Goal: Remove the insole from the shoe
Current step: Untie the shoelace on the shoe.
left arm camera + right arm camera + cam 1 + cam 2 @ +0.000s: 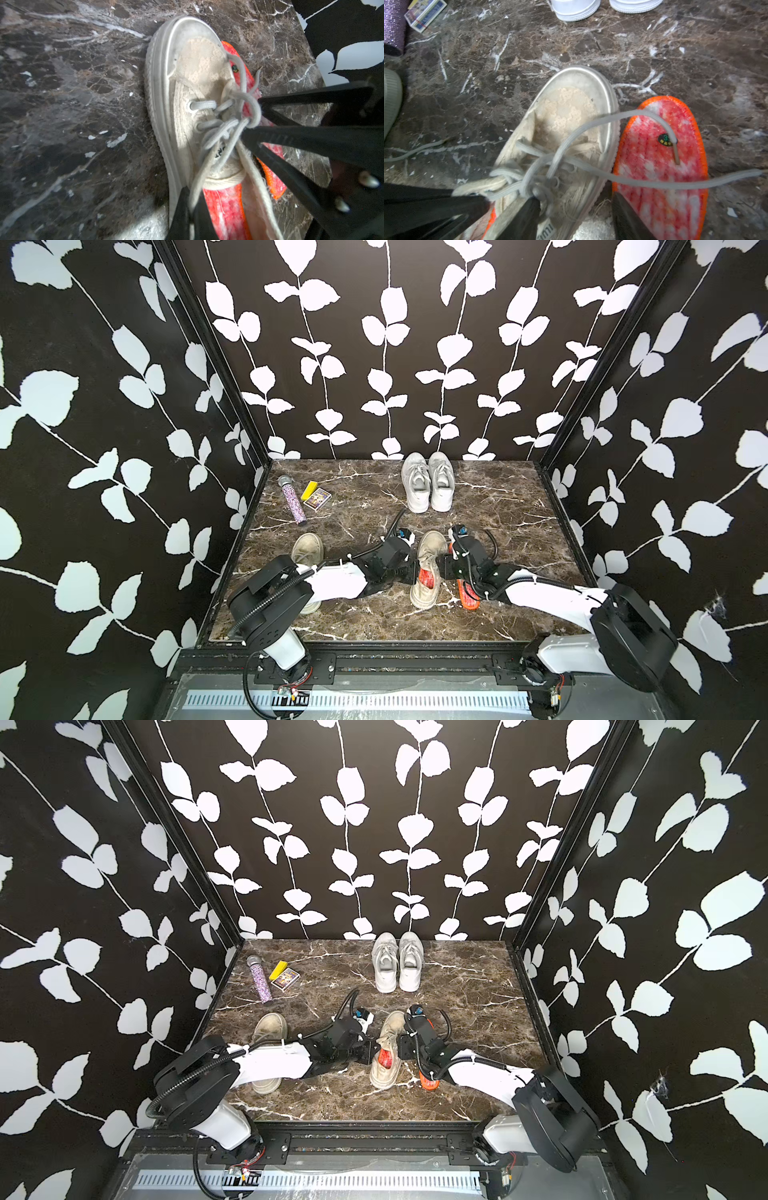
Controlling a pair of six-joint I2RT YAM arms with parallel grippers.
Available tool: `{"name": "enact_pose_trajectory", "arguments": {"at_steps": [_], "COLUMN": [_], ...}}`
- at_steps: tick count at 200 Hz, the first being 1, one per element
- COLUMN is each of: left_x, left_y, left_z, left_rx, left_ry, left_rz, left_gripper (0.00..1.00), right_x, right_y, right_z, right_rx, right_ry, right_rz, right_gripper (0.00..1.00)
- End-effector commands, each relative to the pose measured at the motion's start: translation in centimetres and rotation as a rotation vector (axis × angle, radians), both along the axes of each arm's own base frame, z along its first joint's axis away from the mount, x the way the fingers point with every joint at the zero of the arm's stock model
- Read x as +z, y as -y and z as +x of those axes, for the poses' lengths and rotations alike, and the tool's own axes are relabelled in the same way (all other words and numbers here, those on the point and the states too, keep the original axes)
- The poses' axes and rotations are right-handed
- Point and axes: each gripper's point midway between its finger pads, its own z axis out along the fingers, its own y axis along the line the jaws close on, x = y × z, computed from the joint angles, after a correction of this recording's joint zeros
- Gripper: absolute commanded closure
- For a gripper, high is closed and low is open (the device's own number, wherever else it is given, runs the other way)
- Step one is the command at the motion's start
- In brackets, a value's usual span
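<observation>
count taken from both top views, cross-checked in the wrist views.
beige canvas shoes (307, 549) (432, 545): 2.
white sneakers (417, 485) (441, 483): 2.
footwear altogether: 4 pieces, 2 of each kind.
orange-red insoles (429, 578) (469, 599): 2.
glitter-covered purple tube (294, 502): 1.
yellow block (309, 489): 1.
small printed box (318, 499): 1.
robot arms (332, 580) (540, 593): 2.

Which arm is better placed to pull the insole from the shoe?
Probably right: the right gripper is open at the shoe, by its insole; the left gripper is shut at the collar.
</observation>
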Motion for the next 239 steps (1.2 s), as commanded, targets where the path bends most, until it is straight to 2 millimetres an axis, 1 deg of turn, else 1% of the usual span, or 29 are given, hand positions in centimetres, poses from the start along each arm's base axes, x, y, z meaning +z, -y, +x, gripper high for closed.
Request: {"name": "enact_pose_trajectory", "arguments": {"at_steps": [1, 30, 59, 86, 101, 134, 154, 176, 207, 220, 235, 239], "left_x": [2.5, 2.6, 2.8, 2.9, 3.0, 3.0, 3.2, 3.7, 3.9, 3.9, 4.0, 4.1], "left_y": [1.2, 1.4, 1.4, 1.5, 1.7, 1.8, 1.8, 2.0, 2.4, 2.4, 2.5, 2.5], "left_z": [0.8, 0.7, 0.6, 0.5, 0.5, 0.6, 0.6, 0.7, 0.7, 0.7, 0.7, 0.7], "left_rx": [0.004, -0.008, -0.011, -0.015, -0.02, -0.022, -0.016, -0.017, -0.027, -0.027, -0.025, -0.027], "left_ry": [0.047, 0.045, 0.048, 0.047, 0.046, 0.046, 0.048, 0.046, 0.045, 0.045, 0.043, 0.044], "left_rz": [-0.067, -0.077, -0.082, -0.093, -0.096, -0.098, -0.105, -0.121, -0.128, -0.128, -0.133, -0.135], "left_gripper": [1.0, 1.0, 1.0, 1.0, 1.0, 1.0, 1.0, 1.0, 1.0, 1.0, 1.0, 1.0], "right_x": [1.1, 1.1, 0.4, 0.3, 0.3, -0.4, -1.0, -1.7, -0.9, -0.6, -0.9, -0.6], "right_y": [0.5, -0.6, -1.5, -1.2, -1.7, -3.5, -3.7, -2.7, -3.2, -3.7, -4.4, -4.5], "right_z": [1.3, 2.3, 3.1, 3.8, 4.1, 3.3, 2.5, 2.2, 2.7, 3.1, 3.4, 3.6], "right_rx": [-0.059, -0.039, -0.031, -0.058, -0.042, 0.034, 0.061, 0.031, 0.044, 0.055, 0.076, 0.076], "right_ry": [0.047, 0.042, 0.026, 0.032, 0.03, -0.004, -0.013, -0.037, -0.015, -0.01, -0.019, -0.015], "right_rz": [-0.007, -0.013, -0.018, -0.058, -0.055, -0.031, -0.049, -0.091, -0.086, -0.088, -0.098, -0.098], "right_gripper": [0.47, 0.47, 0.48, 0.48, 0.47, 0.45, 0.43, 0.42, 0.4, 0.37, 0.32, 0.31]}}
